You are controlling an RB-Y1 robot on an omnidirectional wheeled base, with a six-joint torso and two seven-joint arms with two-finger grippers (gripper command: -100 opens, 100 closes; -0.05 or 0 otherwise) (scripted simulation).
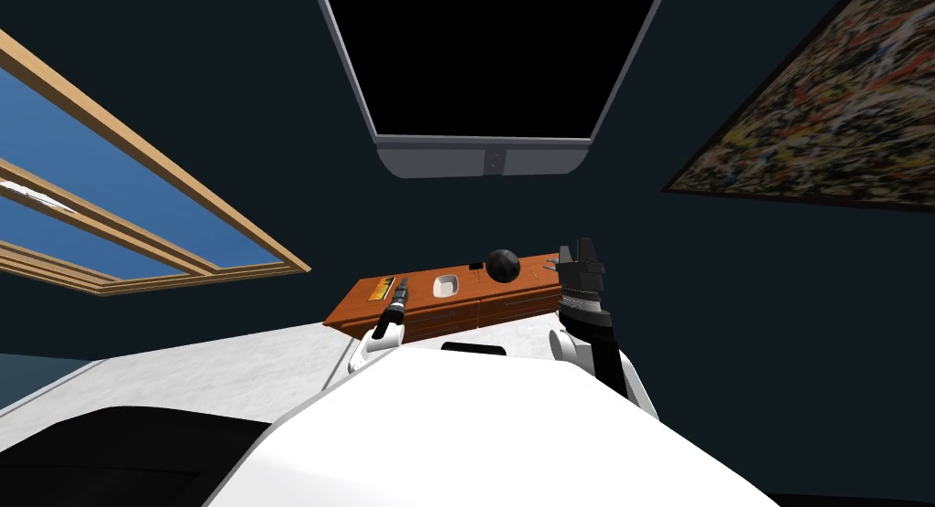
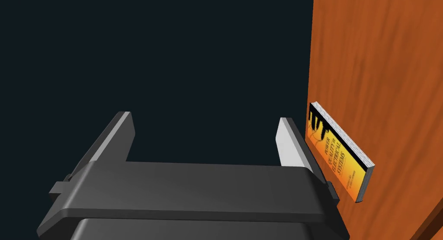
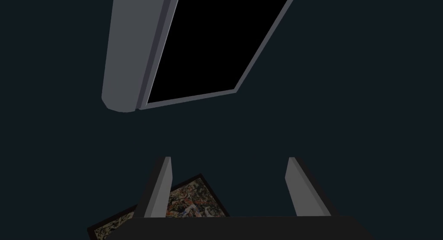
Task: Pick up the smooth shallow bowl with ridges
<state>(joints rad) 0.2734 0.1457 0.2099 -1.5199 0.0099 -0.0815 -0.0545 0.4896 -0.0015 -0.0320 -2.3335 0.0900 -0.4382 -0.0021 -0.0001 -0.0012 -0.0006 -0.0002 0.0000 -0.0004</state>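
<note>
A small white shallow bowl point(image 1: 446, 285) sits in the middle of the top of a low orange-brown cabinet point(image 1: 420, 321) against the dark wall. My left gripper point(image 1: 399, 291) hovers over the cabinet's left part, a little to the left of the bowl. Its fingers stand open with nothing between them point(image 2: 203, 120), right beside an orange book point(image 2: 339, 153). My right gripper point(image 1: 581, 255) is raised at the cabinet's right end, well to the right of the bowl, open and empty point(image 3: 229, 164).
A dark ball point(image 1: 502, 265) rests on the cabinet just right of the bowl, with small dark items point(image 1: 476, 268) near it. The orange book point(image 1: 382, 289) lies at the left end. A screen point(image 1: 488, 72) hangs above. White floor point(image 1: 228, 383) lies in front.
</note>
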